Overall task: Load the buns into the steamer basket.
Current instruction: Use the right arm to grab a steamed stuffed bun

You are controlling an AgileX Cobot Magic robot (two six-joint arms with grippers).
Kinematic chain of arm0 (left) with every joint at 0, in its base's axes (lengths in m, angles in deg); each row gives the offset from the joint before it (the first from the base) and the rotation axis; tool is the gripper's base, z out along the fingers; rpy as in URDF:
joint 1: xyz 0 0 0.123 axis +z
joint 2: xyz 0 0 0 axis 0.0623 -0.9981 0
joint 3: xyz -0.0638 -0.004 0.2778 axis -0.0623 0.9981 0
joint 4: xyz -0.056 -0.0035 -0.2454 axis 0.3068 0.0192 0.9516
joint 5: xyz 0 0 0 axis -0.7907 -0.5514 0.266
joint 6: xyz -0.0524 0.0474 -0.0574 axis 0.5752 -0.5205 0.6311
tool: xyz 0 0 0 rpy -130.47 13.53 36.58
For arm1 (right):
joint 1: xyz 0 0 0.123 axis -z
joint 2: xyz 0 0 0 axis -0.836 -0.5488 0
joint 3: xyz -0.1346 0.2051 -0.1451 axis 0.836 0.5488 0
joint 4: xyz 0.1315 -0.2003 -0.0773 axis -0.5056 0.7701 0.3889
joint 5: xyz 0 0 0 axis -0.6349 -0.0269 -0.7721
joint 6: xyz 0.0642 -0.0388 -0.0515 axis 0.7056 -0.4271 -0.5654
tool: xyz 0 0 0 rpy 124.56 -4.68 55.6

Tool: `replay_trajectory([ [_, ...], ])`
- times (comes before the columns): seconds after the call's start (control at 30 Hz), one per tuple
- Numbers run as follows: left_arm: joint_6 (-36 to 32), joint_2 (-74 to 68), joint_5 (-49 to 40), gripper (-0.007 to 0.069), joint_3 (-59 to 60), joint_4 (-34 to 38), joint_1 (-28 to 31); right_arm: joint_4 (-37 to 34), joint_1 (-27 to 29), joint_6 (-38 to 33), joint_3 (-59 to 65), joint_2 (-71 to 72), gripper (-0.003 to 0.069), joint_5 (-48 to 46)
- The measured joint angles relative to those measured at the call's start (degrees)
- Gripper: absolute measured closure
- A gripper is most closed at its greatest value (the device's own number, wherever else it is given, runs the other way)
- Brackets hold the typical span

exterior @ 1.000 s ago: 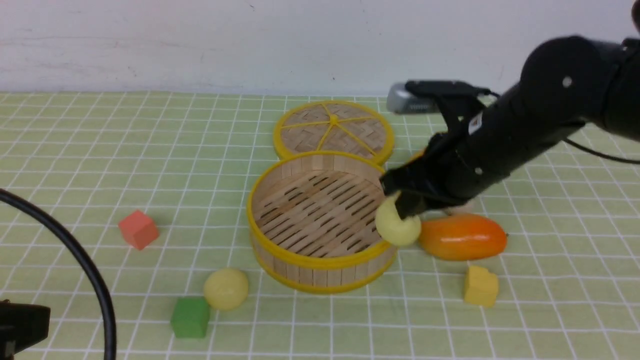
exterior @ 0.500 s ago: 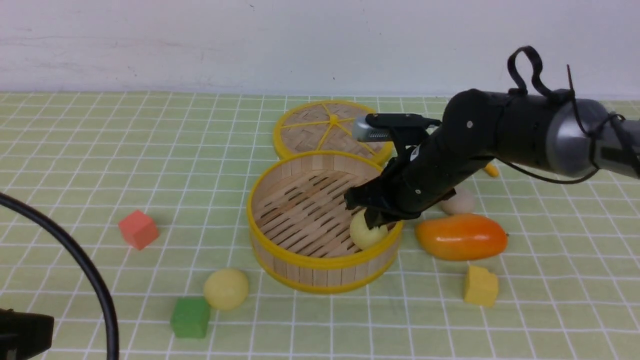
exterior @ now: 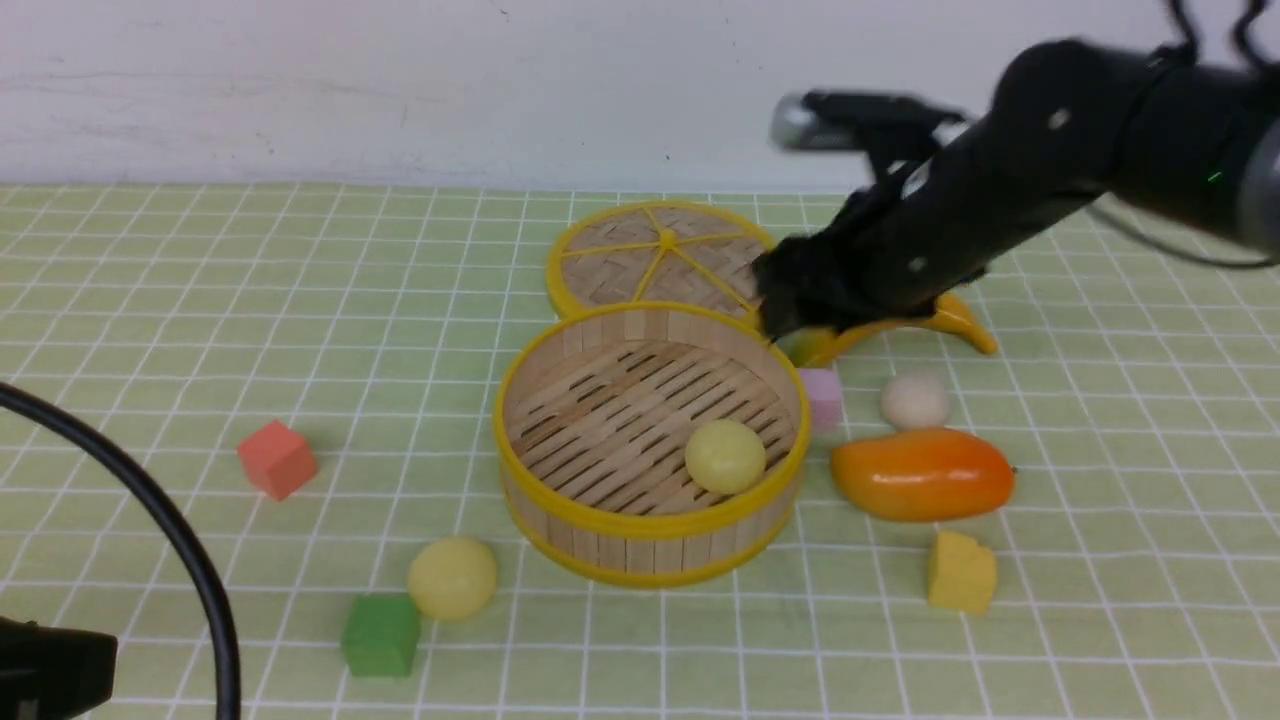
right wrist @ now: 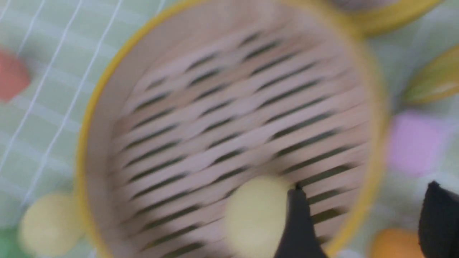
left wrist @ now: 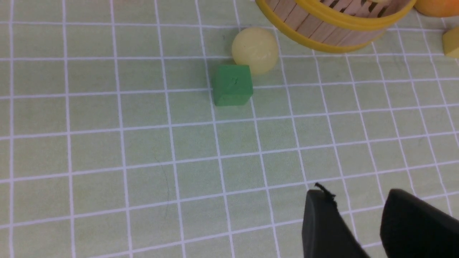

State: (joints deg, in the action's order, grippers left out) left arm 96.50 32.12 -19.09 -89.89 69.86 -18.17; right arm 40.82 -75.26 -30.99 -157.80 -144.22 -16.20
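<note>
The steamer basket (exterior: 640, 525) stands mid-table. One pale yellow bun (exterior: 725, 456) lies inside it near the right wall; it also shows in the right wrist view (right wrist: 251, 215). A second pale yellow bun (exterior: 452, 577) lies on the mat in front of the basket's left side, next to a green cube (exterior: 381, 634); the left wrist view shows it too (left wrist: 255, 50). The off-white bun (exterior: 915, 400) lies right of the basket. My right gripper (exterior: 785, 300) is open and empty, raised over the basket's far right rim (right wrist: 365, 193). My left gripper (left wrist: 355, 200) is open and empty over bare mat.
The flat woven lid (exterior: 665, 258) lies behind the basket. An orange mango (exterior: 922, 473), a yellow block (exterior: 961, 572), a pink cube (exterior: 822, 398) and a banana (exterior: 950, 320) are on the right. A red cube (exterior: 277, 458) and a black cable (exterior: 170, 530) are on the left.
My right gripper carried the bun over the rim, let it go inside the basket, then rose and drew back toward the lid. The bun now rests on the basket floor.
</note>
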Motion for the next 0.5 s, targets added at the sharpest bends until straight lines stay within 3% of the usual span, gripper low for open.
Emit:
replay_trajectory([
  [0.23, 0.0, 0.0, 0.32, 0.0386, 0.0, 0.0, 0.0, 4.49, 8.51, 0.0, -0.34, -3.9, 0.0242, 1.81],
  [0.5, 0.0, 0.0, 0.39, 0.0386, 0.0, 0.27, 0.0, 4.48, 9.38, 0.0, -0.06, -10.64, 0.0361, 6.31],
])
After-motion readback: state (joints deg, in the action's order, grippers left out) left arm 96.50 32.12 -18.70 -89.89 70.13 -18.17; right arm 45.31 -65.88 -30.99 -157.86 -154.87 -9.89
